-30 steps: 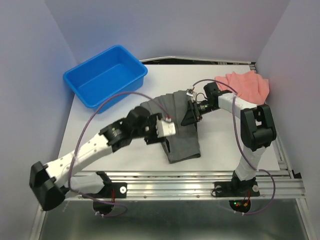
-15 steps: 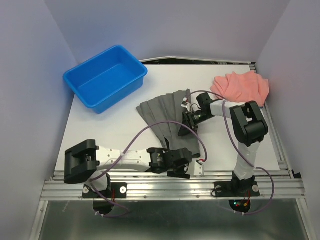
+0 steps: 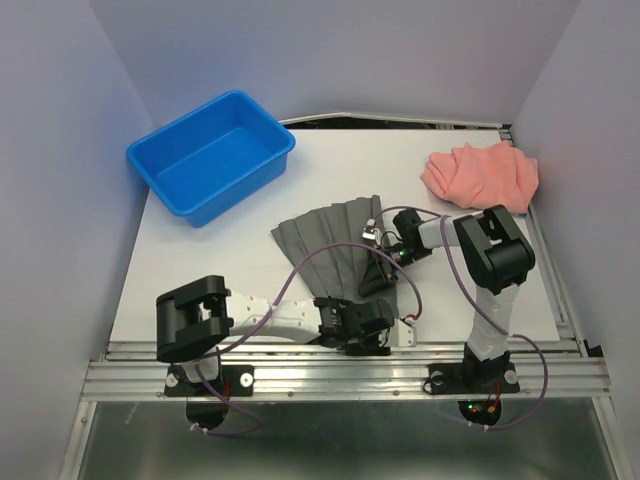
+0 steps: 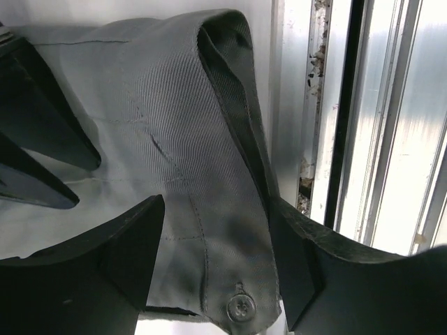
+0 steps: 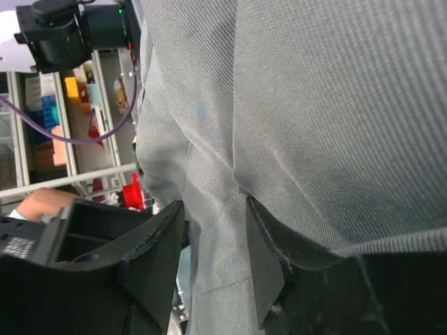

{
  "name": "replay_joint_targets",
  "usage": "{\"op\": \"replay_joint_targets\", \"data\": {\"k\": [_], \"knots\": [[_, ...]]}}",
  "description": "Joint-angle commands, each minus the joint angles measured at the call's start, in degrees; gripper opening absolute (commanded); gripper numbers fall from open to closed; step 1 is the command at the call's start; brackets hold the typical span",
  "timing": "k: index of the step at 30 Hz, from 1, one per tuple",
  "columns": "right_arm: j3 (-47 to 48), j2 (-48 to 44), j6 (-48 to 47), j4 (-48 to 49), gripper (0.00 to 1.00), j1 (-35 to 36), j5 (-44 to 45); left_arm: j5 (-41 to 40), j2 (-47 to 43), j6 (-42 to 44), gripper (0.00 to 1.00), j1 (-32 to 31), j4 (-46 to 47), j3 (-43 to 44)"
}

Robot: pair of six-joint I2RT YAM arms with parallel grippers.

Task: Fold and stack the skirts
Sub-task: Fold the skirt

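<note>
Overhead hides both gripper tips. Left-wrist view: left pincer (image 4: 216,209) straddles buttoned waistband of grey skirt (image 4: 174,125). Right-wrist view: right pincer (image 5: 213,209) is closing on its cloth.

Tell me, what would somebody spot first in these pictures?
The dark grey skirt fanned out in the middle grabs you first, with both arms on it: the left gripper straddles its buttoned waistband at the near edge, and the right gripper is closing on cloth a little farther back. Then colours pop: a bright blue tub far left, a crumpled pink skirt far right.
</note>
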Motion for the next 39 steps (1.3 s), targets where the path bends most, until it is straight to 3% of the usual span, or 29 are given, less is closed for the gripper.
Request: {"op": "replay_joint_targets", "data": {"k": [1,11,18,25,28,31,39], "knots": [[-2.41,0.55,-1.80,2.44,0.47,1.37,8.24,1.45,1.45,-2.86,0.72,-1.59,1.48,-0.88],[-1.80,1.78,-0.74,2.35,0.46,1.37,10.96,-2.41,-0.04,-3.47,0.74,-6.25,2.27,-1.33],[-1.10,2.39,-0.74,1.38,0.45,1.37,11.58,-12.77,6.80,-4.80,0.69,-7.31,2.97,-1.06],[-0.83,2.92,-0.83,0.94,0.44,1.37,11.75,-17.00,7.08,-3.65,0.44,-7.66,4.91,-2.73],[-0.31,3.45,-1.27,0.33,0.43,1.37,11.58,-16.31,5.07,-3.83,0.22,-7.84,2.81,-1.95],[-0.30,2.84,-1.36,-0.11,0.43,1.89,10.79,-13.16,1.65,-4.53,0.11,-8.19,-0.96,-0.89],[1.80,-5.77,-2.76,-3.27,0.43,1.89,9.03,1.70,-6.28,-4.70,0.00,-4.69,-10.90,3.94]]}}
